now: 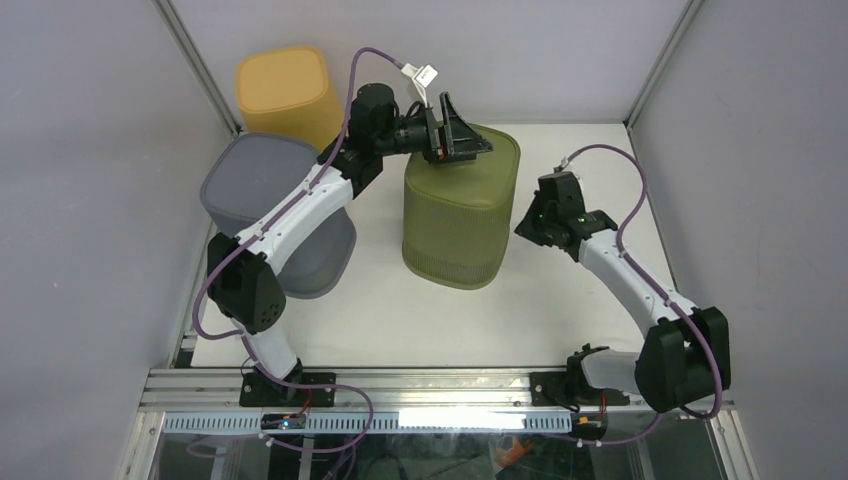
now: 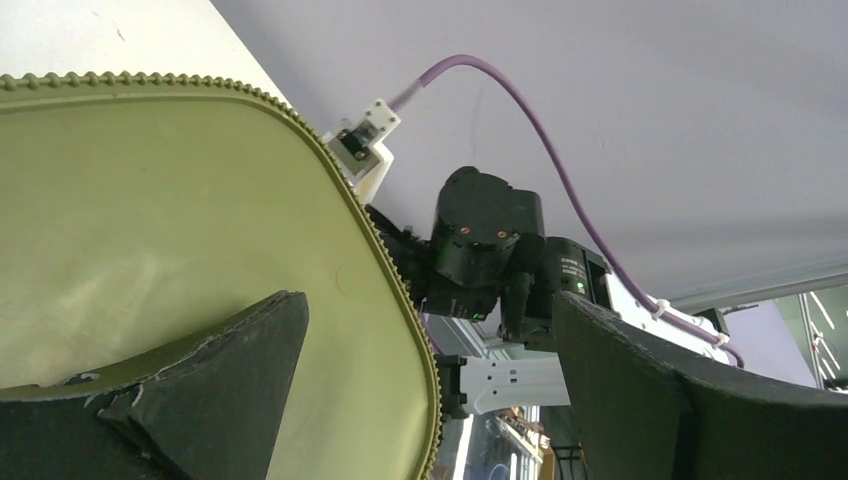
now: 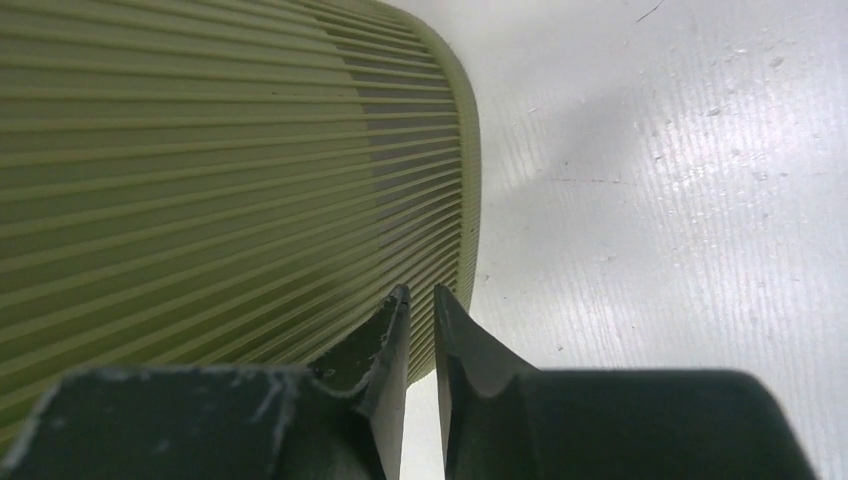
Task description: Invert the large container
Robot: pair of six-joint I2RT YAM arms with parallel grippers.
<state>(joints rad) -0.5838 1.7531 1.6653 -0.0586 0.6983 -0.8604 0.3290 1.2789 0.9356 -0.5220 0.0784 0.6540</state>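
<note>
The large olive-green ribbed container [image 1: 455, 225] sits mid-table, its flat closed end up and toward the far side and its wider rim toward the near side. My left gripper [image 1: 465, 140] is open at that closed end. In the left wrist view [image 2: 430, 300] one finger lies over the smooth flat face [image 2: 150, 230] and the other hangs past its beaded edge. My right gripper [image 1: 522, 226] is shut and empty, just right of the container. In the right wrist view [image 3: 420, 292] its tips are beside the ribbed wall [image 3: 200, 150], near the rim.
A grey container [image 1: 260, 185] stands at the left under my left arm. A yellow container [image 1: 285, 90] stands in the far left corner. Enclosure walls close the left, far and right sides. A metal rail [image 1: 450, 385] runs along the near edge.
</note>
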